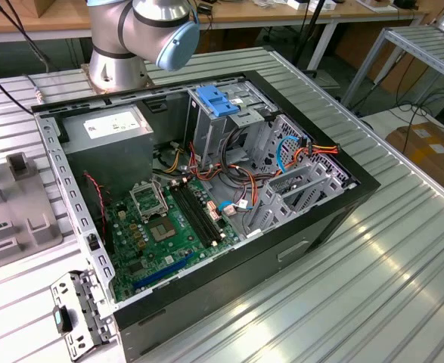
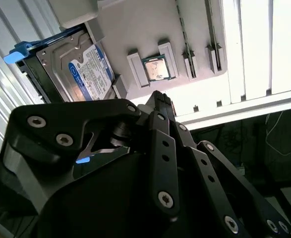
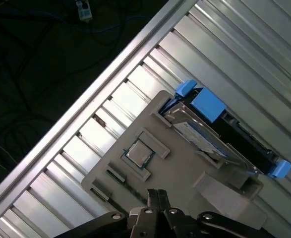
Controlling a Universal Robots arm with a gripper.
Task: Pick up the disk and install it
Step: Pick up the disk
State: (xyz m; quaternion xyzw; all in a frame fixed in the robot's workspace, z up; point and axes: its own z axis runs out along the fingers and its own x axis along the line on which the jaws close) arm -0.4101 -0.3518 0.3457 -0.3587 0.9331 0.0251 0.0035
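The disk (image 2: 83, 69), a flat metal drive with a white and blue label and blue carrier edges, leans in a slot of a grey holder (image 2: 135, 29) on the ribbed metal table. In the first wrist view the disk (image 3: 209, 136) lies at the holder's (image 3: 175, 168) far side. My gripper (image 2: 159, 96) hangs above the holder, apart from the disk and closer to a small square chip (image 2: 156, 68). Its black fingertips meet, shut on nothing. The first wrist view has the gripper (image 3: 157, 192) just past the chip (image 3: 138, 154).
An open computer case (image 1: 335, 204) lies on the table with a green motherboard (image 1: 161, 227), a grey power-supply box (image 1: 108, 140) and a metal cage topped by a blue bracket (image 1: 215, 100). The arm's base (image 1: 119, 45) stands behind it. The table edge (image 3: 100, 84) runs near the holder.
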